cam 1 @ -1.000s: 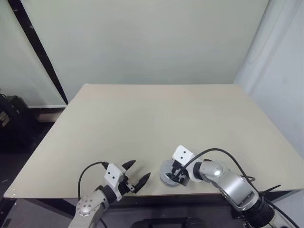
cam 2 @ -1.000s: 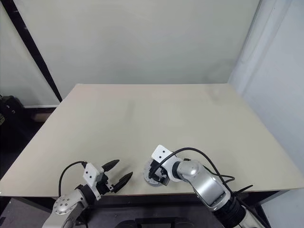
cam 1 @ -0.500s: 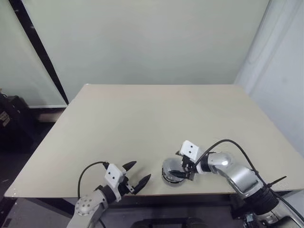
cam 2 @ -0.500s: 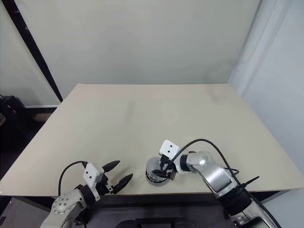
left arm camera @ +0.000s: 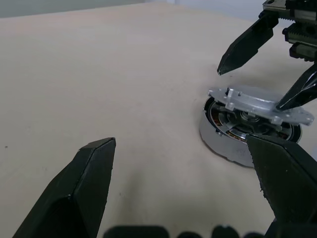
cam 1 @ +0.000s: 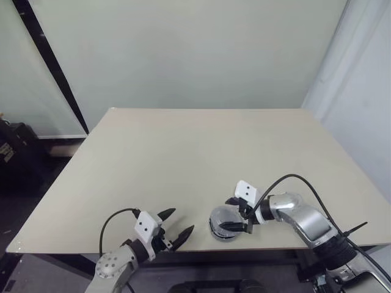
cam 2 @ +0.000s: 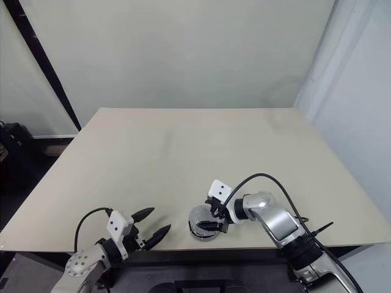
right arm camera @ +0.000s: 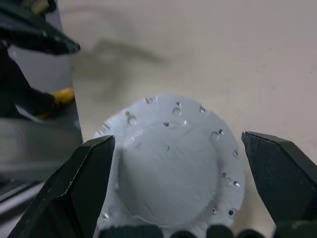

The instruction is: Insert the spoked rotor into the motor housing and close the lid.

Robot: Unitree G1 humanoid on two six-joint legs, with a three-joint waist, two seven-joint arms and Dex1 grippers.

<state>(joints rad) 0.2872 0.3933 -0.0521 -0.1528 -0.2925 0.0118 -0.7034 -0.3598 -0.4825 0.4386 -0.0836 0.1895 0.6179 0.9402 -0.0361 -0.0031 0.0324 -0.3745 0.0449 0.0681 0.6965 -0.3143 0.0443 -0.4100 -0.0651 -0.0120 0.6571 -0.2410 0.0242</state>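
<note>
The motor housing stands near the table's front edge, and copper windings show under its rim. The grey lid rests tilted on top of it, plain face up. The spoked rotor shows under the lid. My right gripper comes in from the right, open, with one finger on either side of the lid. One of its fingertips is right at the lid's rim. My left gripper hovers open to the left of the housing, with nothing between its fingers.
The beige table stretches bare toward the back wall. The housing sits close to the table's front edge. A black cable loops over my right forearm.
My right wrist has turned and its forearm has swung out to the right. The gripper no longer covers the housing, and its fingers now straddle the lid. The left gripper stayed still.
</note>
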